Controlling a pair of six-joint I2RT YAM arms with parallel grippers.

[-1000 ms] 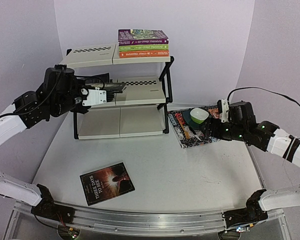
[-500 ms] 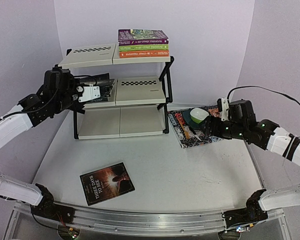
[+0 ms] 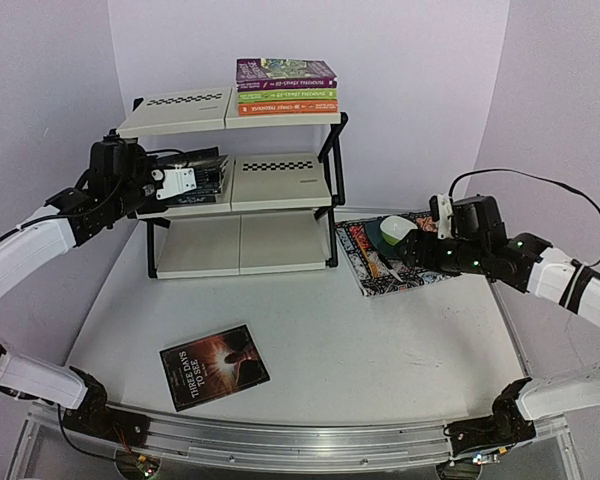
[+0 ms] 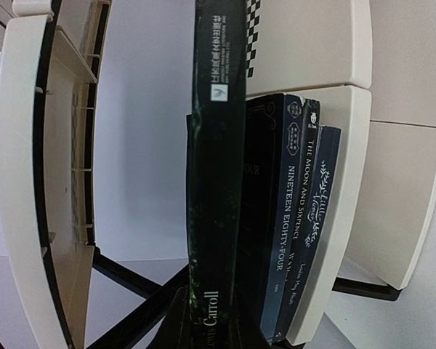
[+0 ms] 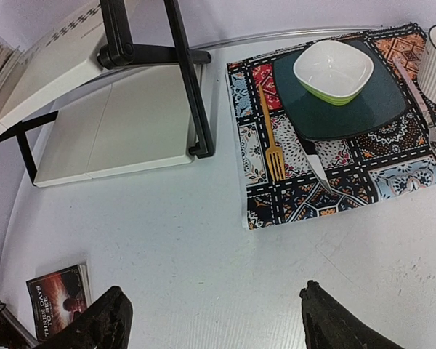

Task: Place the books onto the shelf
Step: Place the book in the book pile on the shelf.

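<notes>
— Left gripper [image 3: 193, 181]?
— Clamped on the black Carroll book [image 4: 216, 167], long axis along the fingers; it sits just beside 3 dark-blue spines [image 4: 299, 218] on the shelf's [image 3: 280, 172] middle tier.
— Right gripper [image 5: 212, 320]?
— Agape, holding nothing; the "Three Days to See" book [image 3: 214, 366] lies nearer the left arm.

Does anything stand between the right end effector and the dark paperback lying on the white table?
Nothing visible: only bare white table lies between the open right end effector and the dark paperback.
</notes>
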